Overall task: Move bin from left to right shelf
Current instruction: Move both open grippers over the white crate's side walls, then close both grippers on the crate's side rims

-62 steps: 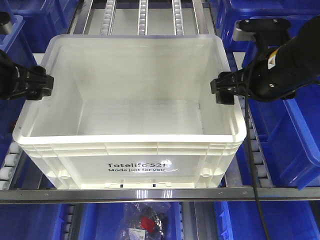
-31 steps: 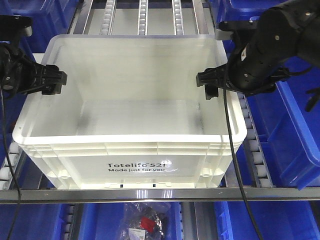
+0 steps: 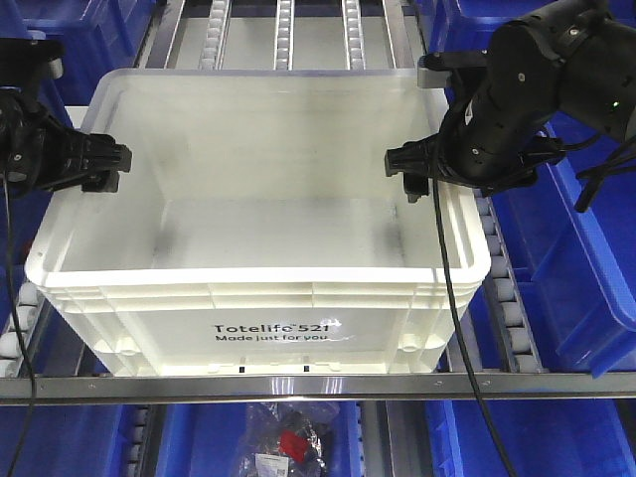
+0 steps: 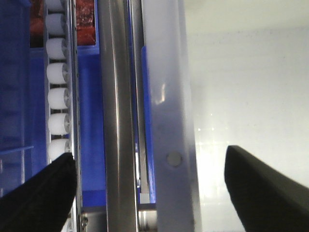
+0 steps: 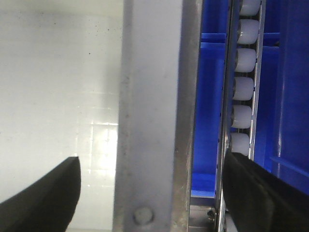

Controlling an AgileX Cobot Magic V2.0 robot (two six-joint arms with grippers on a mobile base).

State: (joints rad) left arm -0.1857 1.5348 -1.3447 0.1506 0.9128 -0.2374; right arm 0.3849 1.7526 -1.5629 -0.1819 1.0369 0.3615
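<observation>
The bin (image 3: 268, 298) is a large white tote with black "Totelife 521" print on its front, standing on the roller shelf. My left gripper (image 3: 94, 164) is open and straddles the tote's left rim (image 4: 166, 96); one black finger (image 4: 265, 188) is over the inside, the other (image 4: 38, 193) outside over the rollers. My right gripper (image 3: 437, 174) is open too and straddles the right rim (image 5: 149, 87), with one finger (image 5: 43, 198) inside and one (image 5: 260, 193) outside. Neither gripper's fingers touch the wall. The tote's inside shows no contents.
Blue bins (image 3: 586, 268) crowd the right side and another (image 3: 20, 60) sits far left. Roller tracks (image 3: 283, 30) run behind the tote and along its sides (image 4: 59, 96) (image 5: 244, 87). A metal rail (image 3: 318, 386) crosses the shelf front; a lower blue bin holds bagged items (image 3: 283, 442).
Since the earlier pictures both grippers have shifted inward over the tote's side rims, both moving down a little. The tote has not moved.
</observation>
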